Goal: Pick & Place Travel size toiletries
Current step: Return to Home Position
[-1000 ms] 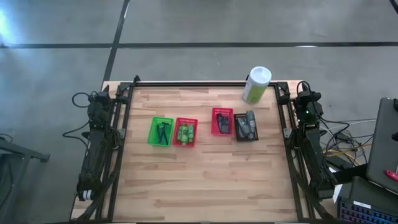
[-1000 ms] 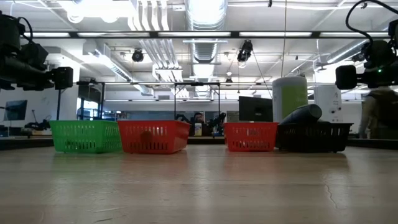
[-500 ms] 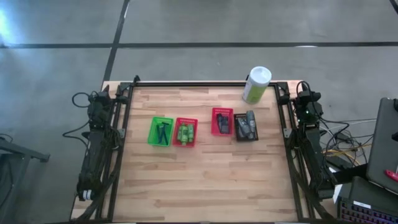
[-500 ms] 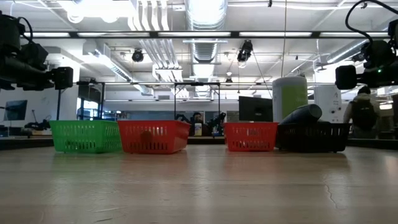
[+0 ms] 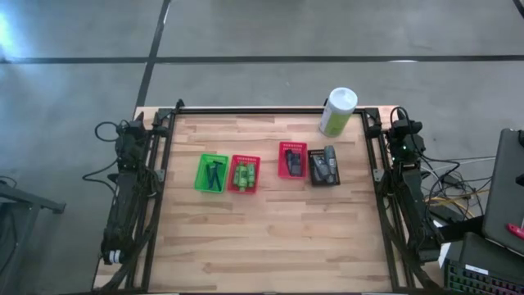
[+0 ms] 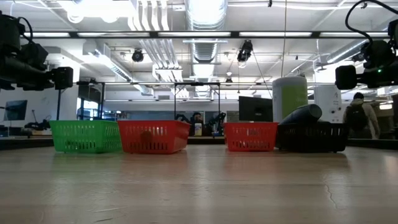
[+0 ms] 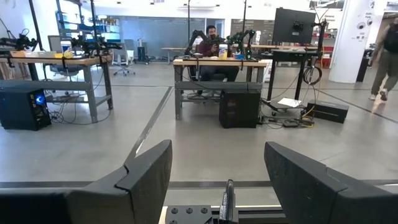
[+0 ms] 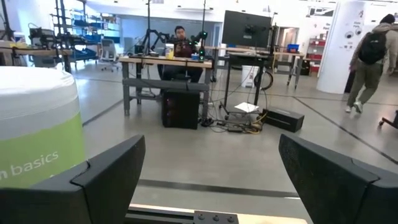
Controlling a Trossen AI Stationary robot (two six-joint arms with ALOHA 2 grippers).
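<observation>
Four small mesh baskets stand in a row on the wooden table (image 5: 262, 238). The green basket (image 5: 213, 173) holds thin black sticks. The red basket beside it (image 5: 244, 174) holds bright green little bottles. A second red basket (image 5: 292, 160) holds small dark items. In the black basket (image 5: 324, 166) lie dark grey rounded containers, and one of them (image 6: 303, 114) sticks up over its rim. My left gripper (image 7: 217, 162) is open at the table's far left corner. My right gripper (image 8: 211, 162) is open at the far right corner. Both point level, past the far edge, with nothing between the fingers.
A tall pale green canister with a white cap (image 5: 337, 112) stands at the far edge, near my right gripper, and fills the side of the right wrist view (image 8: 37, 124). A black rail (image 5: 270, 110) runs along the far edge. Bare wood lies on the near side of the baskets.
Both arms and everything on the table have kept still. A person has walked through the room beyond the table's far right.
</observation>
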